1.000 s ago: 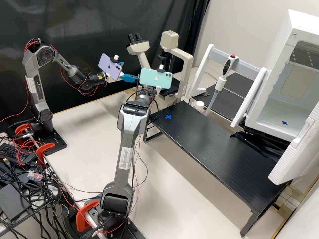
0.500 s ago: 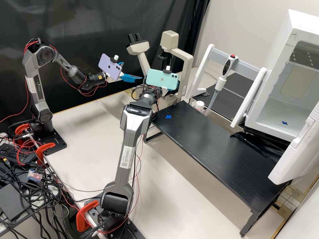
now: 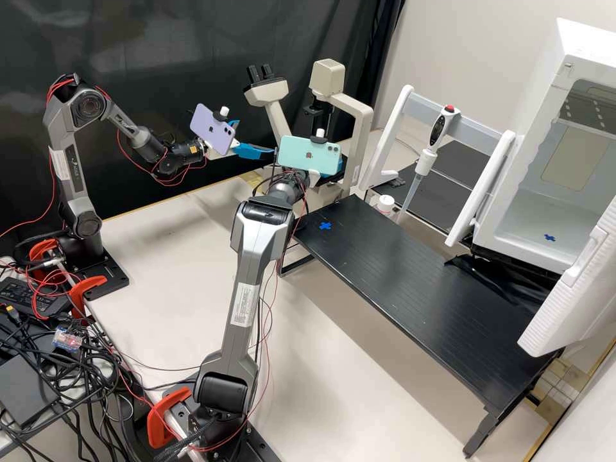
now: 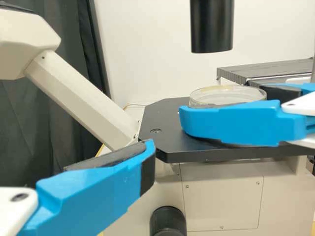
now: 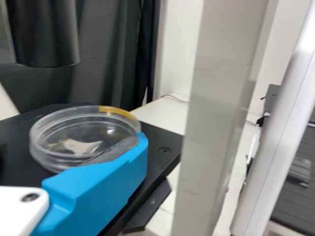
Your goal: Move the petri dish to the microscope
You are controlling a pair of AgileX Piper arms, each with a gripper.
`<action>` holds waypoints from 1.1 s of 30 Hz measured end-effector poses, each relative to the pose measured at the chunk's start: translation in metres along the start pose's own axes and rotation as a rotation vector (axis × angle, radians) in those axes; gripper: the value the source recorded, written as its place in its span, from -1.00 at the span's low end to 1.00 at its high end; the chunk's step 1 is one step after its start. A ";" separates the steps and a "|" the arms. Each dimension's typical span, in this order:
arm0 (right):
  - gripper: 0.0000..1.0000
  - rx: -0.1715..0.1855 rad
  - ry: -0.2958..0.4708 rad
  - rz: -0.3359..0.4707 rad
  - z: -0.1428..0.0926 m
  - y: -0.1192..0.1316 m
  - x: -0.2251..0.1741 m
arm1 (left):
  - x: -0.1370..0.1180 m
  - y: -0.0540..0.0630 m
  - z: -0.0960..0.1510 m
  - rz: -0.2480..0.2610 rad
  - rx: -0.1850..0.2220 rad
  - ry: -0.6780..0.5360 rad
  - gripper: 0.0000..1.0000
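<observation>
In the high view my left gripper stands open at the microscope's left; one blue finger of that gripper is near in the left wrist view. Mostly behind the green phone is my right gripper, beside the stage. The clear round petri dish is at the stage, below the black cylinder, with a right gripper finger on either side. In the right wrist view a finger pad of the right gripper lies along the rim of the dish. I cannot tell whether the dish touches the stage.
A pale upright post is close beside the right gripper. A black raised platform, a pipette on its white stand and an open white chamber are to the right. A black knob sits under the stage.
The right arm's phone end has shifted right and a little down over the last second, with a slight swing back left in the latter half. My left arm has stayed in place.
</observation>
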 end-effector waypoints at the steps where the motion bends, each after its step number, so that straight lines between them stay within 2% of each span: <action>1: 1.00 -0.013 0.006 0.000 0.000 0.000 -0.003 | 0.000 0.000 0.000 0.000 0.000 0.000 1.00; 4: 1.00 0.000 0.028 0.016 0.002 -0.002 -0.013 | 0.000 0.000 0.000 0.000 0.000 0.000 1.00; 7: 1.00 -0.009 0.079 0.045 0.000 -0.007 -0.034 | 0.000 0.000 0.000 0.000 0.000 0.000 1.00; 13: 1.00 -0.153 0.217 0.046 -0.004 -0.031 -0.101 | 0.000 0.000 0.000 0.000 0.000 0.000 1.00; 14: 1.00 -0.183 0.258 0.065 -0.003 -0.035 -0.118 | 0.000 0.000 0.000 0.000 0.000 0.000 1.00; 16: 1.00 -0.205 0.293 0.088 0.003 -0.038 -0.138 | 0.000 0.000 0.000 0.000 0.000 0.000 1.00; 19: 1.00 -0.198 0.333 0.154 0.014 -0.037 -0.166 | 0.000 0.000 0.000 0.000 0.000 0.000 1.00; 24: 1.00 -0.204 0.382 0.324 0.046 -0.023 -0.214 | 0.000 0.000 0.000 0.000 0.000 0.000 1.00; 28: 1.00 -0.179 0.347 0.431 0.074 -0.010 -0.244 | 0.000 0.000 0.000 0.000 0.000 0.000 1.00; 29: 1.00 -0.179 0.329 0.457 0.081 -0.008 -0.253 | 0.000 0.000 0.000 0.000 0.000 0.000 1.00; 33: 1.00 -0.140 0.248 0.535 0.105 0.000 -0.279 | 0.000 0.000 0.000 0.000 0.000 0.000 1.00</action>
